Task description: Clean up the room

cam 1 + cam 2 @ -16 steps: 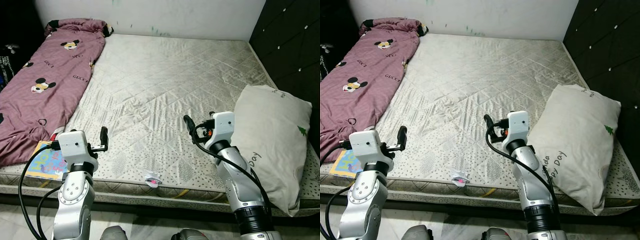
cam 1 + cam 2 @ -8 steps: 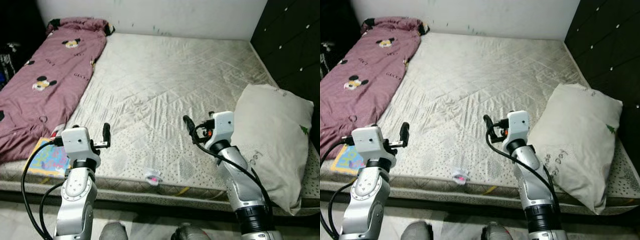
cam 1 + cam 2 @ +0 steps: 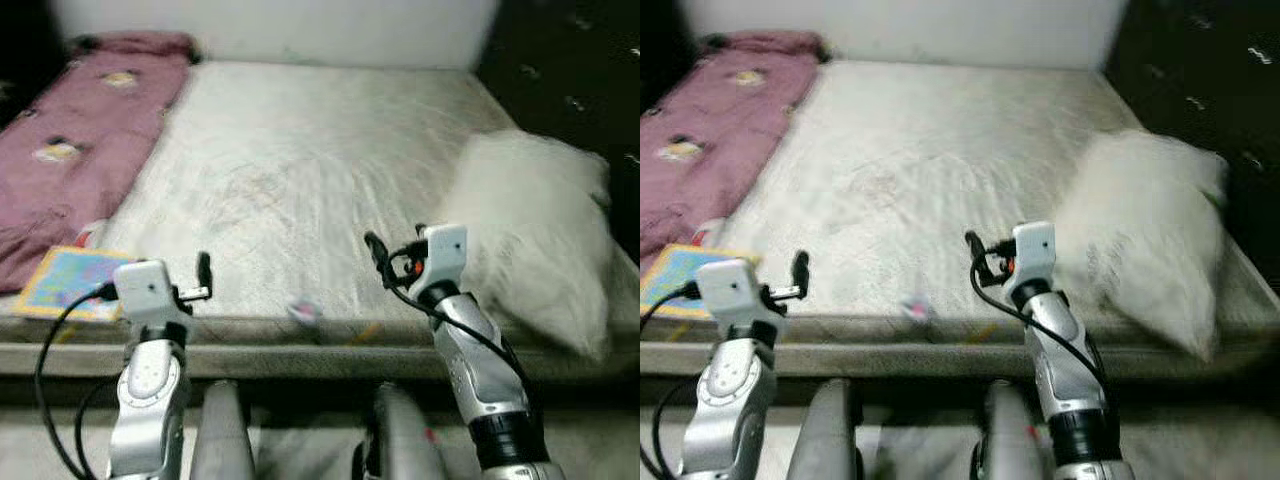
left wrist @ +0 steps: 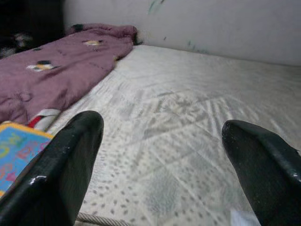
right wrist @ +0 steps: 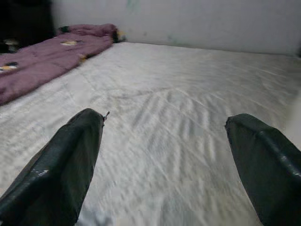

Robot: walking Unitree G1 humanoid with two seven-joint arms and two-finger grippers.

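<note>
A bare quilted mattress (image 3: 300,160) fills the scene, blurred by camera motion. A maroon cartoon-print blanket (image 3: 70,140) lies along its left side. A colourful book (image 3: 70,282) rests at the front left corner, and a small pink-and-white wrapper (image 3: 305,312) sits at the front edge. A white pillow (image 3: 530,230) lies on the right. My left gripper (image 4: 164,155) is open, held above the front edge near the book. My right gripper (image 5: 164,155) is open too, hovering over the mattress just left of the pillow. Both hold nothing.
A white wall (image 3: 280,25) runs behind the bed and a dark tufted headboard (image 3: 570,70) stands on the right. The mattress side (image 3: 300,345) faces me, with my grey legs (image 3: 220,435) close below it.
The whole view has shifted and blurred: the camera dropped lower and closer to the bed edge. Both grippers stay open in the same pose relative to my body.
</note>
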